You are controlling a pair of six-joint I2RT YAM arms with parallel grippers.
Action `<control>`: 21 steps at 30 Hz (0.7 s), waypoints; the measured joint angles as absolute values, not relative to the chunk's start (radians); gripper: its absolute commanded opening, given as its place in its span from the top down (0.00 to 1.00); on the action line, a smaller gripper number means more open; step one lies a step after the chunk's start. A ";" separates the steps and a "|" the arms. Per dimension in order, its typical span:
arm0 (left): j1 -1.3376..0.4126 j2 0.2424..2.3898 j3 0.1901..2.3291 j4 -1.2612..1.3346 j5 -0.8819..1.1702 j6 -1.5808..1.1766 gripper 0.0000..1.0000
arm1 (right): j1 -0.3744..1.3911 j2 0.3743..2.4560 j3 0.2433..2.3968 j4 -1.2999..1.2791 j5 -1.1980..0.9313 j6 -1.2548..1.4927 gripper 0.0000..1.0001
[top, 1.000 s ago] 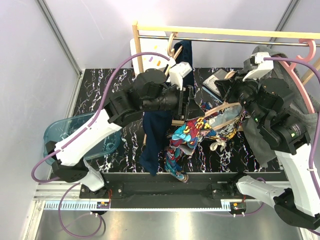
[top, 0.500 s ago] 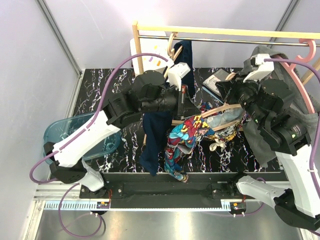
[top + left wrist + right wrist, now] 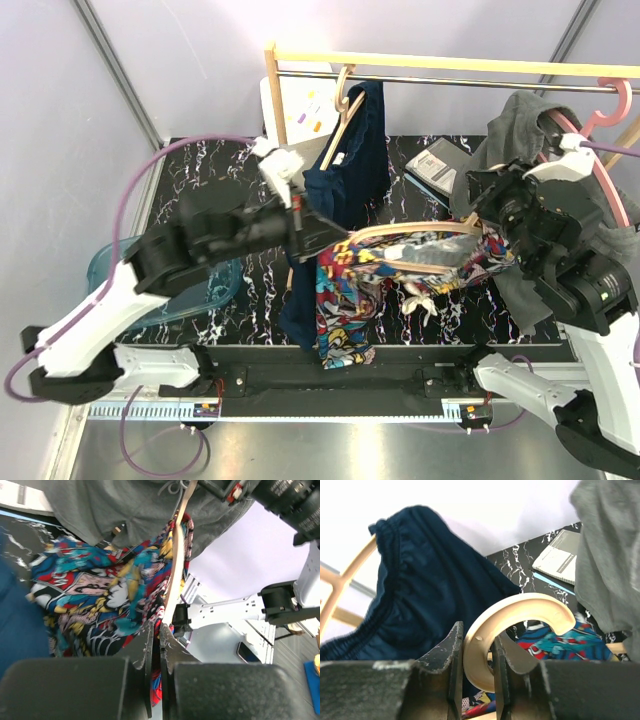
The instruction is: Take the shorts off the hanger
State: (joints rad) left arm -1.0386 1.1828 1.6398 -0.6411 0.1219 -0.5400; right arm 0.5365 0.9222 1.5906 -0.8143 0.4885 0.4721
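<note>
The cartoon-print shorts (image 3: 395,275) hang from a loose wooden hanger (image 3: 415,230) above the table's middle, and their left part droops toward the front edge. My left gripper (image 3: 335,240) is shut on the left edge of these shorts (image 3: 100,585), with red cloth pinched between its fingers (image 3: 156,630). My right gripper (image 3: 479,652) is shut on the hanger's wooden hook (image 3: 520,611) and holds it up (image 3: 478,212). Navy shorts (image 3: 345,170) hang from a second wooden hanger on the rail. Grey shorts (image 3: 520,125) drape over a pink hanger at the right.
A wooden rack with a metal rail (image 3: 450,80) spans the back. A blue plastic tub (image 3: 215,290) sits at the left of the black marbled table (image 3: 200,170). A booklet (image 3: 438,165) lies at the back right, and a white board (image 3: 290,105) leans behind the rack post.
My left gripper has shut on the cartoon-print shorts and drawn back to the left, stretching the cloth along the hanger. The right arm shifted slightly right with the hook.
</note>
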 measured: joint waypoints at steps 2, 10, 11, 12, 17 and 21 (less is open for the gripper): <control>-1.039 1.111 1.591 -0.641 0.101 -0.535 1.00 | 0.537 0.908 1.586 -0.815 0.516 0.514 1.00; -1.039 1.006 1.519 -0.624 0.070 -0.533 1.00 | 0.537 0.894 1.591 -0.788 0.415 0.644 1.00; -1.039 1.011 1.515 -0.619 0.071 -0.534 1.00 | 0.536 0.900 1.591 -0.771 0.367 0.657 1.00; -1.039 1.019 1.513 -0.616 0.074 -0.535 1.00 | 0.535 0.909 1.591 -0.746 0.300 0.680 1.00; -1.039 1.079 1.512 -0.607 0.083 -0.531 1.00 | 0.536 0.968 1.564 -0.544 -0.025 0.835 1.00; -1.036 1.086 1.511 -0.644 0.078 -0.501 1.00 | 0.536 1.017 1.567 -0.452 -0.155 0.921 1.00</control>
State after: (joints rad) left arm -1.0359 1.0859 1.5112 -0.6437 0.0776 -0.5007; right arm 0.5358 1.0172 1.5673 -0.4522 -0.1551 0.9215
